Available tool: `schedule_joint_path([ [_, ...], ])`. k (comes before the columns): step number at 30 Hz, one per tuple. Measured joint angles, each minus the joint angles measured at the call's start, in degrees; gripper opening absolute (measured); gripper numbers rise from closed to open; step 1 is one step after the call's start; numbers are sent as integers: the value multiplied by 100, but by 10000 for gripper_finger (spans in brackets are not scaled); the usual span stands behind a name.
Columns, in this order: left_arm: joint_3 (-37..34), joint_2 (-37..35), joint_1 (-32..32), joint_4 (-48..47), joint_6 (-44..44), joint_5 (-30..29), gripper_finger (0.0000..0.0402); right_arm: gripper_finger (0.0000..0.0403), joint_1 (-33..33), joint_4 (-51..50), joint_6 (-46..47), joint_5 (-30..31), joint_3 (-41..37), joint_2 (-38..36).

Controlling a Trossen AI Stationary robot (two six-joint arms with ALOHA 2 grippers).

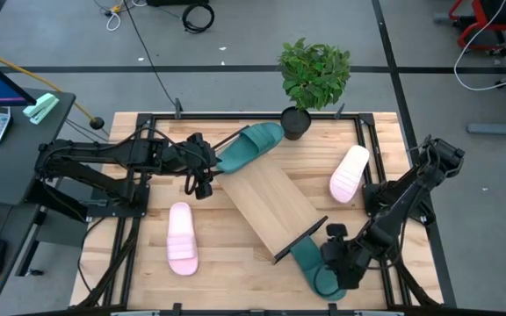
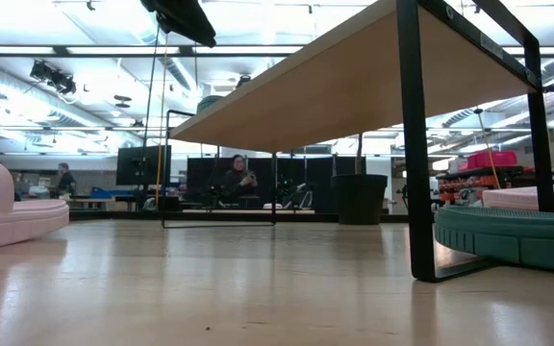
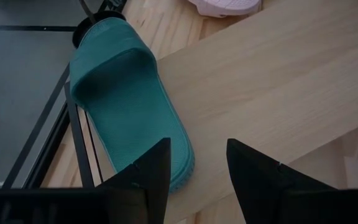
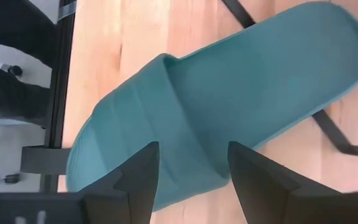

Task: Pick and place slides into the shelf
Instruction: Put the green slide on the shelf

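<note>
Directly below the parted, empty fingers of the right gripper (image 4: 191,180): a teal slide (image 4: 229,93), long axis slanting across the gap, heel under the shelf (image 1: 266,204) end; just ahead of the likewise parted, empty left gripper (image 3: 197,177): the other teal slide (image 3: 126,106).

Low view: pink slide (image 2: 12,213) cut by frame edge. High view: near teal slide (image 1: 316,268) partly hidden under shelf (image 1: 266,205) and right arm.
</note>
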Motion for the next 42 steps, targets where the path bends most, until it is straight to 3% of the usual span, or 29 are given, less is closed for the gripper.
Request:
schedule_joint_path([
  [18, 0, 0, 0, 0, 0, 4, 162, 194, -62, 208, -256, -514, 2, 413],
  [23, 0, 0, 0, 0, 0, 4, 162, 147, -65, 260, -147, -716, 7, 482],
  [30, 0, 0, 0, 0, 0, 2, 152, 16, -73, 202, -50, -1126, 15, 474],
  [42, 0, 0, 2, -4, 146, -1, 130, 7, 206, -126, 675, -2205, 110, -350],
])
